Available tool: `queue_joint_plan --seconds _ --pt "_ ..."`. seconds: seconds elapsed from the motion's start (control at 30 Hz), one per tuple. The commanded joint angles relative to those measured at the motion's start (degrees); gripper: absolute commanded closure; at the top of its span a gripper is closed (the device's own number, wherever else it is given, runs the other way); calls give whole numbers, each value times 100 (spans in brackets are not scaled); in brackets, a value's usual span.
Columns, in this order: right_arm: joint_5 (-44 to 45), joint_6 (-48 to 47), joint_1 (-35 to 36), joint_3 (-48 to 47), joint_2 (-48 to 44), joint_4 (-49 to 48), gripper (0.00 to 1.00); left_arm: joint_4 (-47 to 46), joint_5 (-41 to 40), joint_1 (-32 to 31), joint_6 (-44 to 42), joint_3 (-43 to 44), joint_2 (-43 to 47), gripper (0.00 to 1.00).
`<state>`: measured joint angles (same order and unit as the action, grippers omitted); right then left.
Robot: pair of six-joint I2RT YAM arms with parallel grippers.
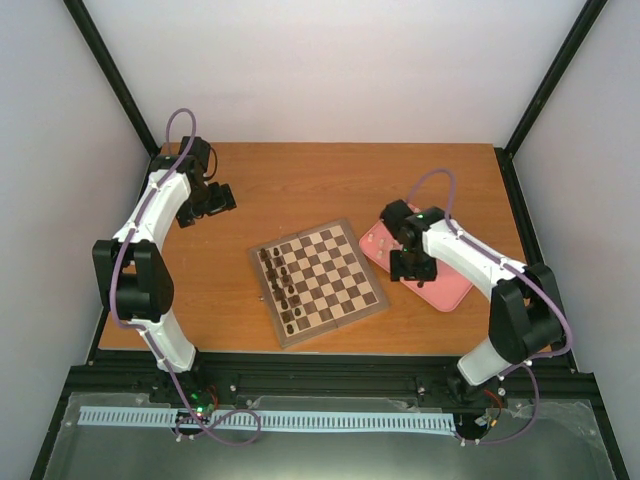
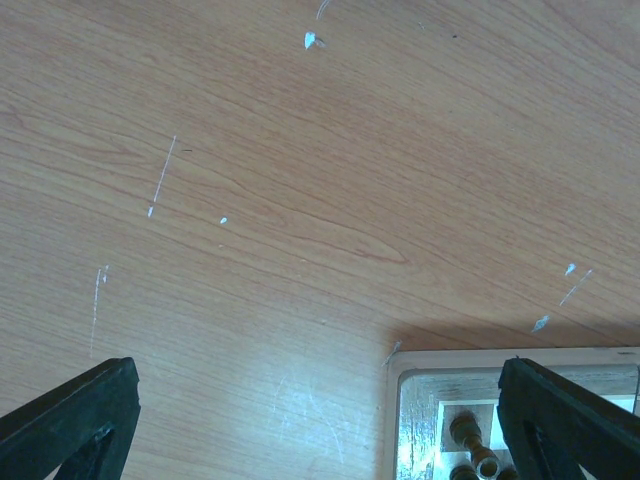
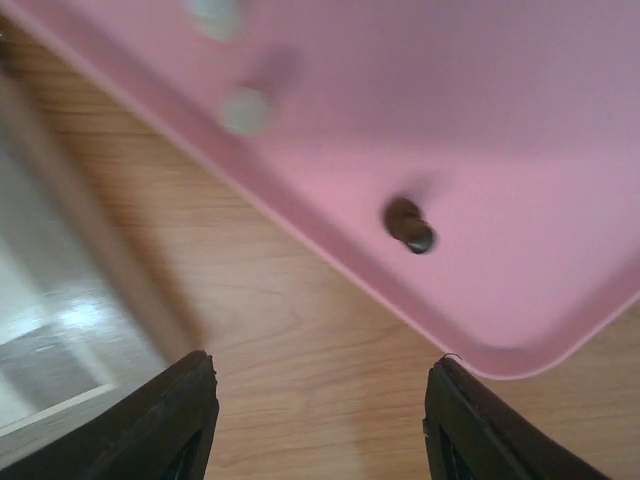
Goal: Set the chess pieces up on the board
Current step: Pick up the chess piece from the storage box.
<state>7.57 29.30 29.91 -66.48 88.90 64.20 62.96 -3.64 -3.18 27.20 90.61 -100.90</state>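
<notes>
Now, dark pieces (image 1: 281, 285): stand upright on the left side of the board (image 1: 335, 270), in two loose files from far edge to near edge; too small to tell by kind.
board: lies flat at mid-table, turned askew to the table edge, between the two arms.
tray (image 1: 455, 290): pink, sits just right of the board, near its right corner; from the right wrist, parted from it by a strip of wood.
dark piece (image 3: 408, 226): rests on the tray close to the rim; cannot tell whether upright or tipped.
pale pieces (image 3: 245, 110): two blurred spots farther along the tray's board-side rim; too blurred to read.
right gripper (image 3: 322, 362): hangs low over the tray's board-side rim, with fingers (image 3: 175, 420) apart, clamped on no piece, framing wood and the tray's corner.
left gripper (image 2: 318, 365): sits at the far left of the table, well apart from the board, with fingers (image 2: 70, 420) spread wide over scratched wood, gripping nothing.
corner (image 2: 392, 420): pale-rimmed, shiny, with small brown shapes inside, low in the left wrist view by one finger; cannot tell what.
right arm (image 1: 480, 265): white with black joints, reaches in from the near right and bends over the tray.
left arm (image 1: 150, 240): same build, rises from the near left and stretches toward the far left corner.
cable (image 1: 175, 130): purple, loops along each arm.
table (image 1: 300, 180): orange-brown wood, marked with pale scratches.
</notes>
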Motion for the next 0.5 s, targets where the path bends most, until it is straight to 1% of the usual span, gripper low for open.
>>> queue_joint_plan --seconds 0.0,0.13,0.33,0.4,0.47 --pt "-188 -217 -777 516 -126 -493 43 94 -22 -33 -8 248 177 0" --pt "-474 -371 -1252 763 85 -898 43 98 -6 -27 -3 240 147 0" --pt "-544 -563 -1408 706 544 -1066 44 126 -67 -30 -5 276 80 0" --pt "-601 -619 -1465 739 634 -1131 47 129 -83 -34 -4 273 72 0" --pt "-628 -642 -1530 764 717 -1177 53 128 -114 -33 -11 269 61 0"
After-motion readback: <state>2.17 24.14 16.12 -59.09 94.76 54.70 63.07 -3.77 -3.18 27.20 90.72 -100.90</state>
